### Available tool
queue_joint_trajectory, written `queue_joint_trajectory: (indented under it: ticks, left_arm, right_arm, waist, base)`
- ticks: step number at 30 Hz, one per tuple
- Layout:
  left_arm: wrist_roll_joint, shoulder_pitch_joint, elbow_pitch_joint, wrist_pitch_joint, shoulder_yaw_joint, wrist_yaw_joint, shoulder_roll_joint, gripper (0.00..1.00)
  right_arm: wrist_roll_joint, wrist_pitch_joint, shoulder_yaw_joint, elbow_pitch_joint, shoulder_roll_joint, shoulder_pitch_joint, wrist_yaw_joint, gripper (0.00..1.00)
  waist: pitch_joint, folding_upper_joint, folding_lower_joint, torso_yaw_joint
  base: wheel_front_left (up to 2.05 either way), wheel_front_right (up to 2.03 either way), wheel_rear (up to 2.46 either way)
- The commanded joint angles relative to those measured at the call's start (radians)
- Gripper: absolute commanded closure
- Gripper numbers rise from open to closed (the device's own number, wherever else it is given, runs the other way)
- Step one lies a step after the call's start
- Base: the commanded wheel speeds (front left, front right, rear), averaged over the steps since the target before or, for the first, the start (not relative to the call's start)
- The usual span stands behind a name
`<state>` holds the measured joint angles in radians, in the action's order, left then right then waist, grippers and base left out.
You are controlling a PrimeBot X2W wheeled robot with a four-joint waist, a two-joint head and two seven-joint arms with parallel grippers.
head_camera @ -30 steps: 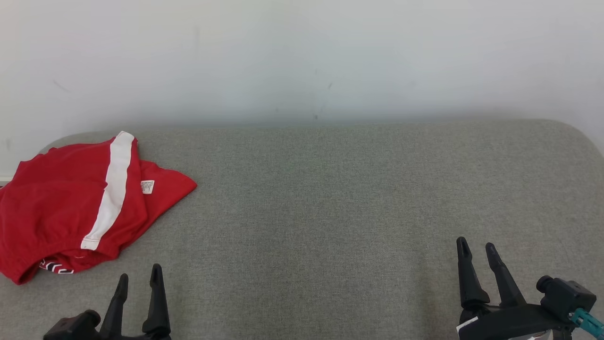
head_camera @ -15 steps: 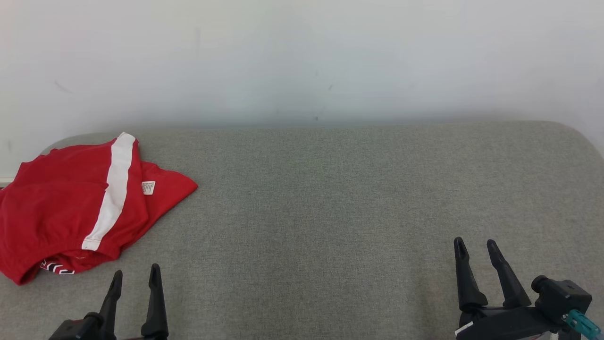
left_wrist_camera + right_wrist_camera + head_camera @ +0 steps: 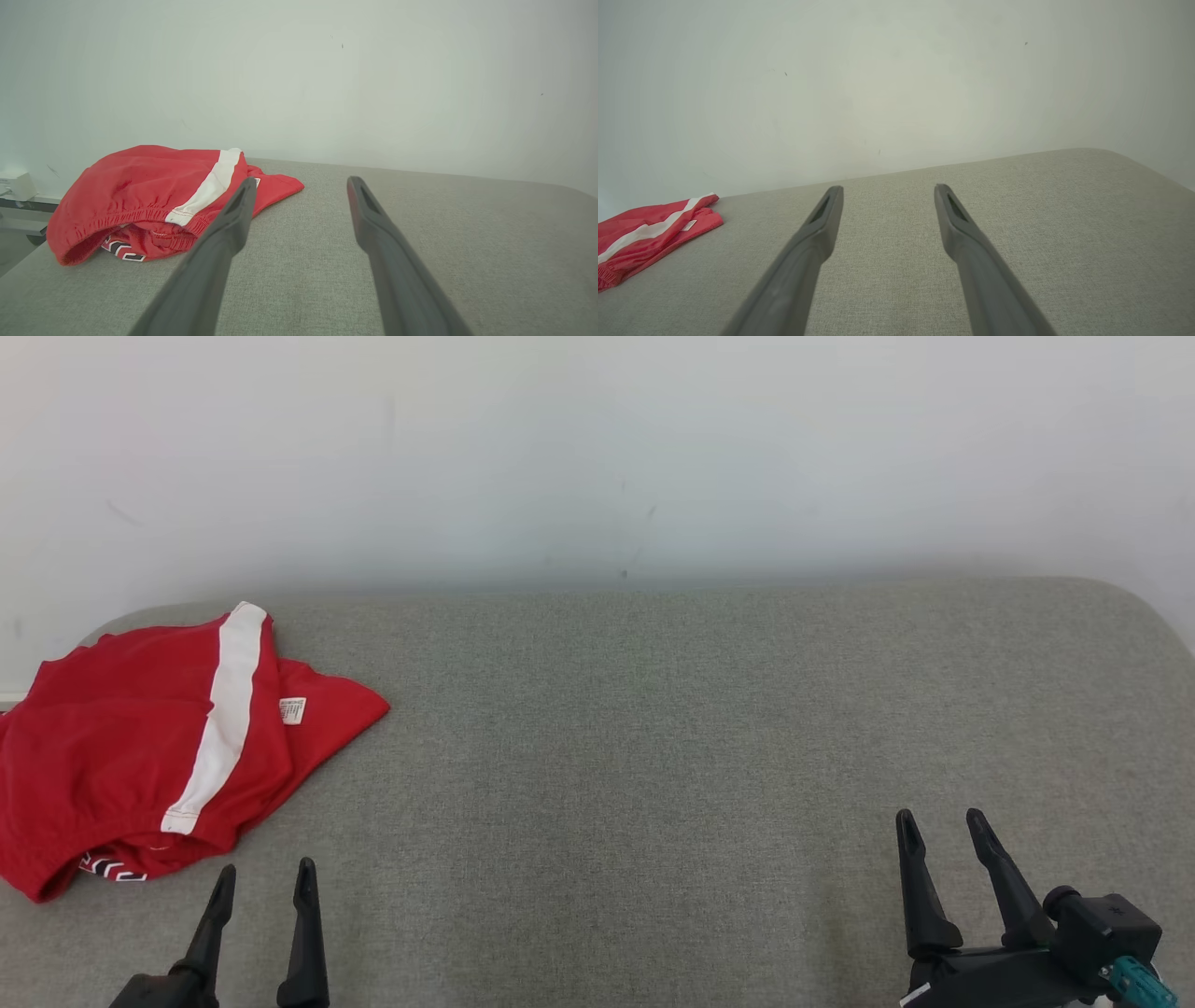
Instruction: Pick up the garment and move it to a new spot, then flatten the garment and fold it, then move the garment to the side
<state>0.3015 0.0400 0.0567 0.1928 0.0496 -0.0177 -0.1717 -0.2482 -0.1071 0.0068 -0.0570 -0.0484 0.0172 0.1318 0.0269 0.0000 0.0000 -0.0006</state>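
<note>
Red garment (image 3: pixel 140 747) with a white stripe (image 3: pixel 217 719) and a small sewn-in label (image 3: pixel 292 710), bunched in loose folds at the left end of the grey fabric-topped table (image 3: pixel 653 756), gathered elastic hem toward the near edge. Close by on the near side, not touching it, the left gripper (image 3: pixel 266 868), jaws spread wide apart and empty. Well off toward the table's right end, the right gripper (image 3: pixel 940 816), jaws likewise parted and empty, above the grey cloth. Behind it all, a pale wall (image 3: pixel 597 448), lightly scuffed.
</note>
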Motion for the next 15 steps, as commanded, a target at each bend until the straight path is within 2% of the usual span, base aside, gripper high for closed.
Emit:
queue_joint_trajectory:
  ticks: [1,7,15]
  left_arm:
    - [-0.018,0.009,-0.015,-0.001,0.002,-0.003,-0.008,0.0]
    - [-0.03,0.023,-0.047,-0.01,0.006,-0.026,-0.021,0.0]
    - [-0.059,0.037,-0.077,-0.015,0.008,-0.029,-0.036,0.0]
  right_arm:
    - [0.02,-0.007,0.0,0.01,-0.003,0.004,-0.002,0.0]
    - [0.057,-0.006,-0.005,0.023,-0.003,0.011,-0.002,0.0]
    - [0.073,-0.001,-0.018,0.038,-0.003,0.02,-0.002,0.0]
  waist:
    - [0.001,0.0,0.0,0.0]
    - [0.002,0.0,0.0,0.002]
    - [0.007,0.0,0.0,0.006]
  base:
    - [0.0,0.0,0.0]
    - [0.0,0.0,0.0]
    - [0.0,0.0,0.0]
